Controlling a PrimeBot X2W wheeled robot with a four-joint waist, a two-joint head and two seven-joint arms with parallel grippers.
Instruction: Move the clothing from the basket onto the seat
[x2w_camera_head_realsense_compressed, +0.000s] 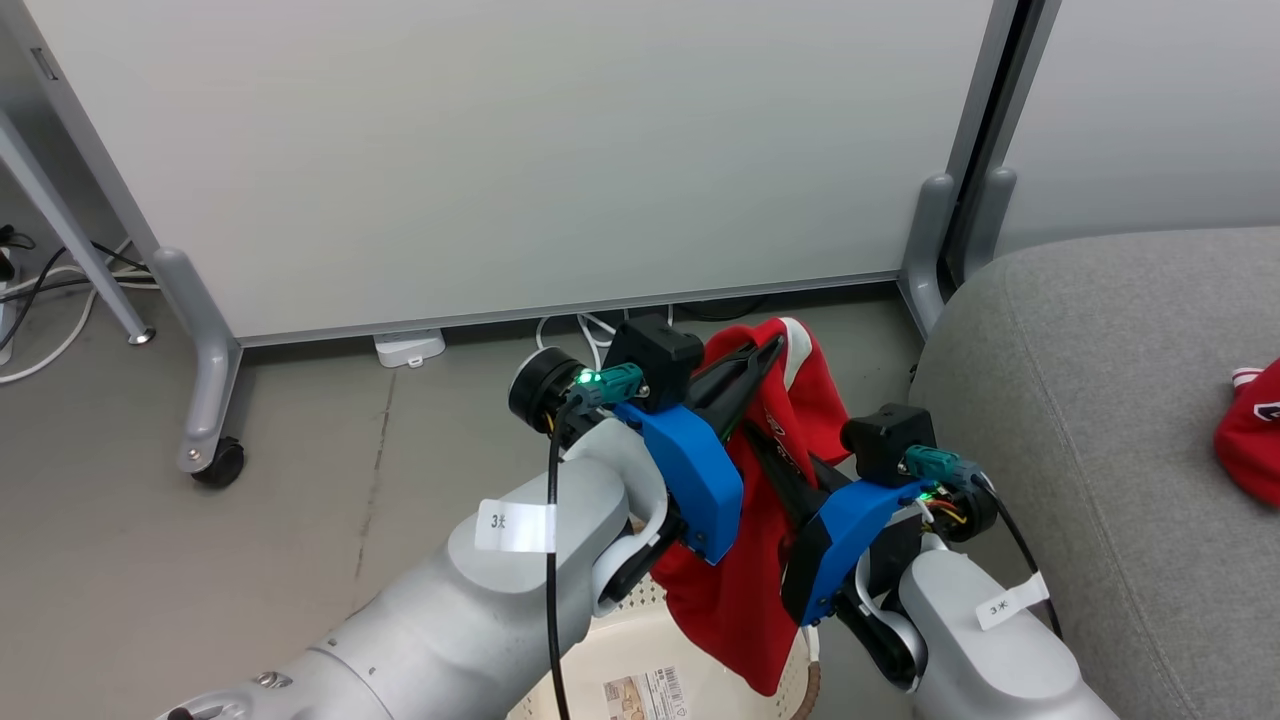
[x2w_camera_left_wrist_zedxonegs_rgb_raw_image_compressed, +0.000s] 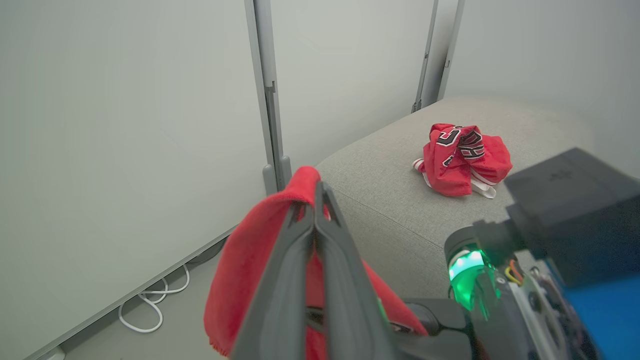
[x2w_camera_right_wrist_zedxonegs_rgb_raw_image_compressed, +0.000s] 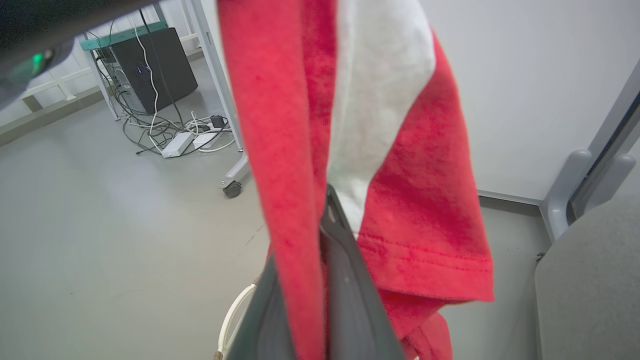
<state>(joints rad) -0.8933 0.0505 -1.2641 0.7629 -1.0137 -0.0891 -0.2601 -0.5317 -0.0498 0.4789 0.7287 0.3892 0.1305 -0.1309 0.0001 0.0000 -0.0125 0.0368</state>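
clothing (x2w_camera_head_realsense_compressed: 790, 400) hangs over the basket (x2w_camera_head_realsense_compressed: 640, 640), left of the seat (x2w_camera_head_realsense_compressed: 1100, 400).

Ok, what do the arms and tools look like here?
The left forearm and right forearm are pale grey rounded shells, each with a white label. Each wrist carries a blue bracket, a black boxy housing and a teal connector lit green. A black cable runs along the left forearm. The left tool and right tool have long, dark grey tapering fingers.
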